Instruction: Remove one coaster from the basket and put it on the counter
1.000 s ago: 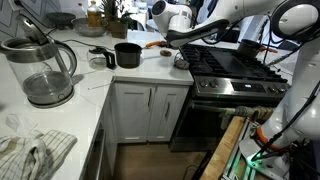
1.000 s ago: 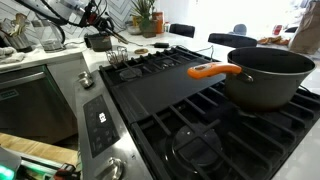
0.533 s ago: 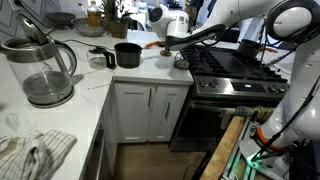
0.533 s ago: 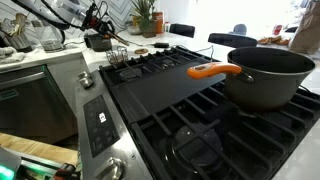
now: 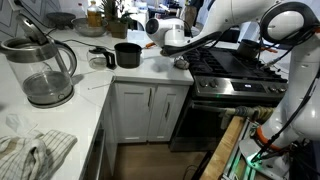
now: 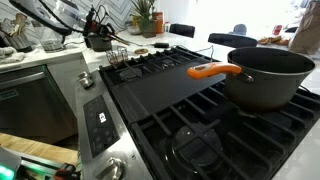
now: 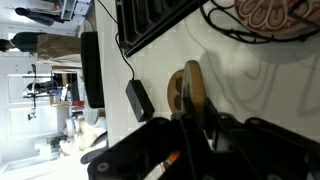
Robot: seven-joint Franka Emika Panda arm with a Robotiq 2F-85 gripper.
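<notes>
Counter (image 5: 140, 75) is smooth white, L-shaped over white cabinet doors, with a glass kettle (image 5: 45, 70) and a black pot (image 5: 127, 54) on it, right next to the black gas stove (image 5: 235, 68). Gripper (image 7: 192, 115) is pinched nearly closed on the coaster (image 7: 188, 88), holding it on edge over the white top, apart from the basket (image 7: 275, 18).

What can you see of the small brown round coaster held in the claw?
The small brown round coaster looks wooden, a thin flat disc with its edge turned almost straight toward the wrist camera. It is pinched by the claw, which is shut on it. Behind it is the smooth white counter; it is held above that, not touching it. It is out of the dark wire basket, which sits apart at the top right of that view.
</notes>
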